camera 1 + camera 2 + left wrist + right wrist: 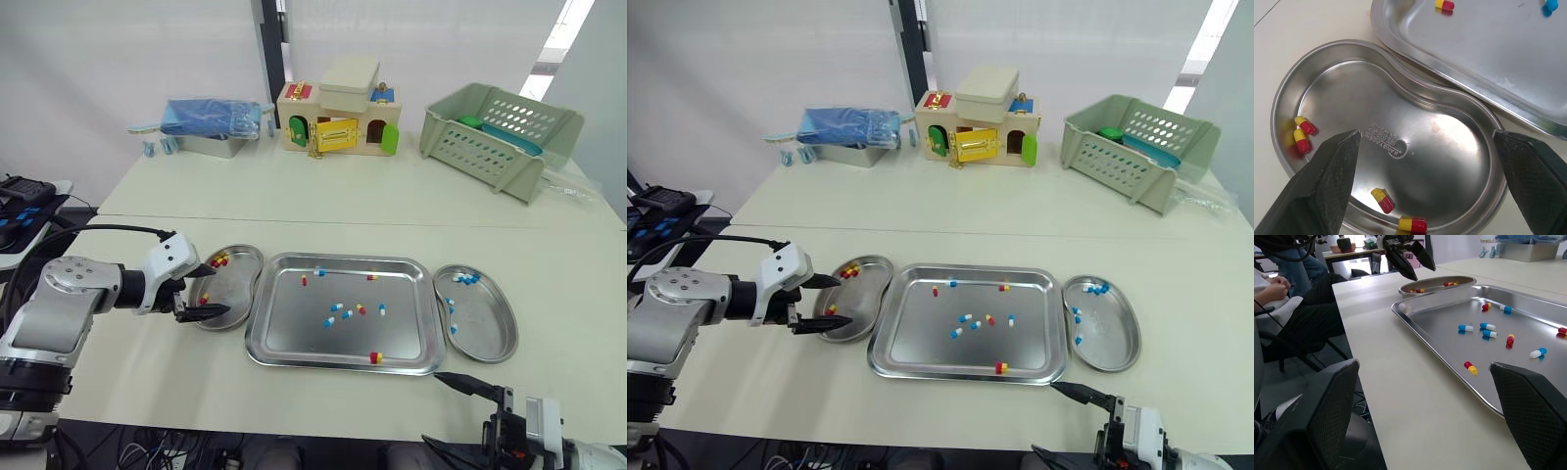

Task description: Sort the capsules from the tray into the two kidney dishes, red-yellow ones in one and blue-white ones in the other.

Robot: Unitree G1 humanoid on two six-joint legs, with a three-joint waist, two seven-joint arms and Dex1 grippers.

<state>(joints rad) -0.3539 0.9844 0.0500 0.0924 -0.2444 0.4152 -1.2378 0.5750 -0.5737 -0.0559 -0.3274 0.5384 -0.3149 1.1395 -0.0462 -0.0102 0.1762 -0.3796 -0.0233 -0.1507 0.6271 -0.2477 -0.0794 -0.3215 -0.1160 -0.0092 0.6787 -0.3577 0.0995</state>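
The steel tray [294, 338] lies mid-table holding several loose capsules, among them a red-yellow one [376, 357] by its near rim and a blue-white one [337, 306] in the middle. On its left is a kidney dish [238, 281] with several red-yellow capsules [1382, 199]. A second kidney dish [487, 328] on the right holds several blue-white capsules [466, 278]. My left gripper [214, 291] hovers open and empty over the left dish's near half. At the table's front edge, near the tray's right corner, my right gripper [453, 416] is open and empty.
At the back of the table stand a blue pouch on a tin box [211, 122], a wooden toy house [338, 117] and a green basket [500, 132]. In the right wrist view a person [1283, 293] sits beyond the table's left side.
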